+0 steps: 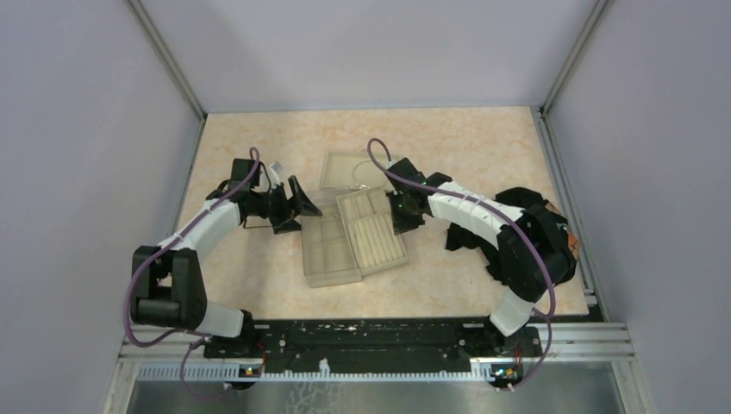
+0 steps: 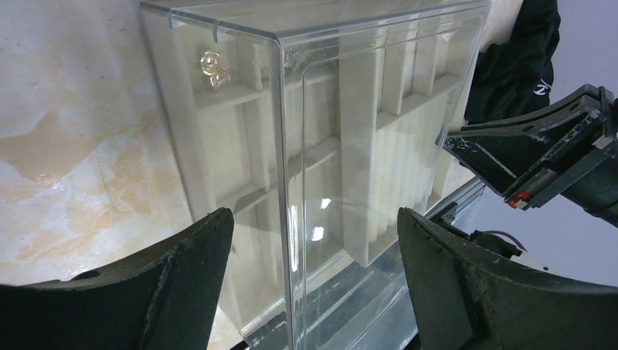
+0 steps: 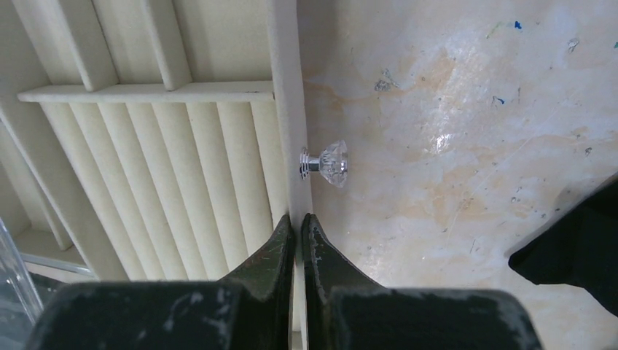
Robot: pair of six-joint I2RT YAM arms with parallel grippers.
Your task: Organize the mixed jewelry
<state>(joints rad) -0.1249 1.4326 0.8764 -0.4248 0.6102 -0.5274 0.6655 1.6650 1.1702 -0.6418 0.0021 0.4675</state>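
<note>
Right wrist view: the right gripper (image 3: 299, 227) is pinched shut. Its tips sit at the side wall of the ridged tray (image 3: 167, 189), just below a little glass knob (image 3: 328, 162) that sticks out from that wall. I cannot tell if the tips nip the wall or only touch it. No jewelry is in its grip.

The left gripper (image 2: 313, 217) has its two fingers spread wide and holds nothing. It points at the clear box (image 2: 379, 109) that lies near the middle of the table.

One small gold bit (image 2: 213, 67) lies in a corner pocket of the clear box. That is not the only jewelry I can see. Silver pieces show from above, in the tray toward the far edge.

So I think one piece is put away and the rest may not be sorted yet. The ridged tray has nothing in the rows I can see.

The table (image 1: 448, 138) is pale and marbled, with small specks on it. A black cloth (image 1: 517, 207) is bunched at its right edge. A shallow beige tray with jewelry in it lies toward the far edge. Plain grey walls (image 1: 86, 129) stand on three sides, and a metal rail (image 1: 371, 345) runs along the near edge.
</note>
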